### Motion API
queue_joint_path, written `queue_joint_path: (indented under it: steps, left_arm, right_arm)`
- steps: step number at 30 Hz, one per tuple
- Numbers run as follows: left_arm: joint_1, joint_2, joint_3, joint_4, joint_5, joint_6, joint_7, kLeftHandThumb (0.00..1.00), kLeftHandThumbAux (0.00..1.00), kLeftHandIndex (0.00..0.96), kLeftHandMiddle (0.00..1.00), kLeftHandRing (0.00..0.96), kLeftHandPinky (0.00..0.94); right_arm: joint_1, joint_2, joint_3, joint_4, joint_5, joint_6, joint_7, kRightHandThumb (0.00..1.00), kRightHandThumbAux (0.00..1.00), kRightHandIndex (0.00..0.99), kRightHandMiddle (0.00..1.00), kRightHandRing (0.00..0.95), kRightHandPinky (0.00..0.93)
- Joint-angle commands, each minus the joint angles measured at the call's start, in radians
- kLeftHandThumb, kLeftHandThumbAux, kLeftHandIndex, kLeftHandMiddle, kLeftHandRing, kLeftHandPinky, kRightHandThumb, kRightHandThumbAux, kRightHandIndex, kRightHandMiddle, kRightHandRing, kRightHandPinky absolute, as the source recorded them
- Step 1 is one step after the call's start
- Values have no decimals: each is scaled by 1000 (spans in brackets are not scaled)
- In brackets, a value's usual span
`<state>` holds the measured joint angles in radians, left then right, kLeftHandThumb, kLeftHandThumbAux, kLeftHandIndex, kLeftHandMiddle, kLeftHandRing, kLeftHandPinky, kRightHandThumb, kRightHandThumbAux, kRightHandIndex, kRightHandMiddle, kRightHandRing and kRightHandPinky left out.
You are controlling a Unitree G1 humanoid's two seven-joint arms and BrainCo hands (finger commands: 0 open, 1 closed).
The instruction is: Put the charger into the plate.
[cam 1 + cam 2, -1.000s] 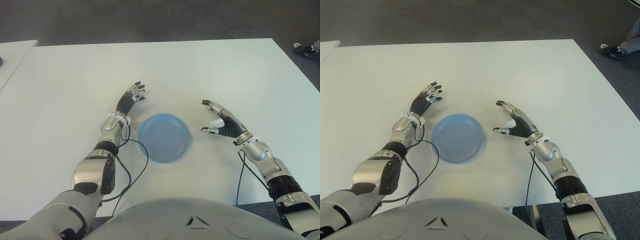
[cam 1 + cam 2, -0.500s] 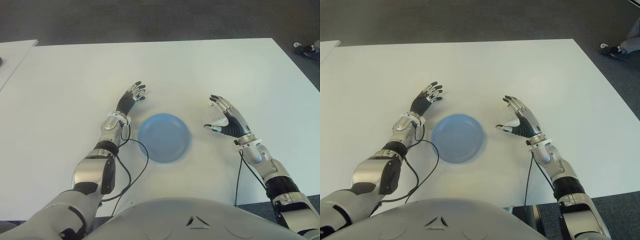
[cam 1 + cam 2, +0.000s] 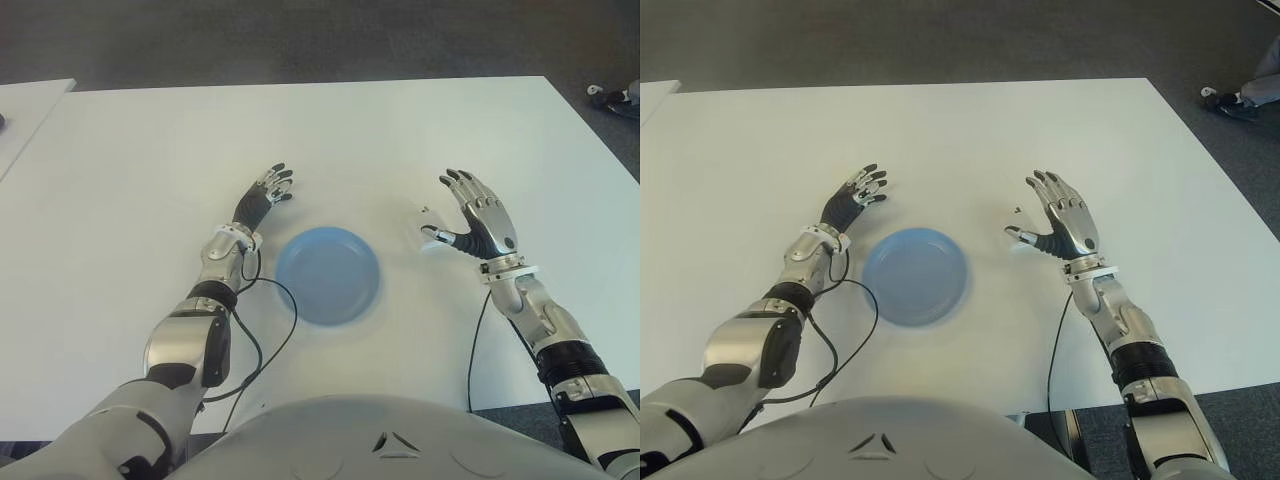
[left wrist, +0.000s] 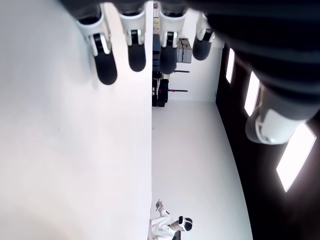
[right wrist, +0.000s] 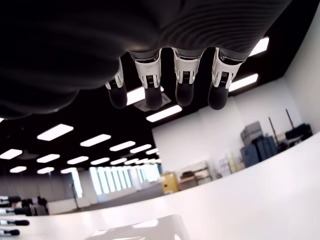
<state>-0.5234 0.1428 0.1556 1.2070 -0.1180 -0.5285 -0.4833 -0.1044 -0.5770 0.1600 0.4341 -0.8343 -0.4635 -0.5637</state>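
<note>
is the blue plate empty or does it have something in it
Empty. The round blue plate on the white table shows only bare blue surface, and the whitish charger lies on the table by the right hand's thumb.

No readable text

No words, labels, brands or numbers can be read on anything shown in these views.

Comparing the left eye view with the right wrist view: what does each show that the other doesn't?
Only the left eye view shows the blue plate, which holds nothing.

Only the right wrist view shows ceiling lights and stacked boxes by the far wall.

Both show the right robot hand with fingers spread and holding nothing, and the white table. A whitish charger can be made out by the right thumb in the left eye view.
</note>
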Motion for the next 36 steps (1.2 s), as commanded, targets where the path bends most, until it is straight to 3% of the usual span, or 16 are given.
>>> queue_joint_path:
  steps: [1,27,36]
  left_arm:
    - [34,0,0,33,8,47,-21,0,484,53,120,118,138]
    - [32,1,-1,34,9,54,-20,0,488,57,120,120,140]
    - [32,0,0,33,7,56,-21,0,492,63,125,123,145]
  right_arm:
    - [-13,-12,25,4,-22,20,-11,291,94,0,0,0,0]
    - [-18,-57,55,2,19,-1,81,255,103,0,0,0,0]
    - [-14,-72,71,8,64,-2,207,257,97,0,0,0,0]
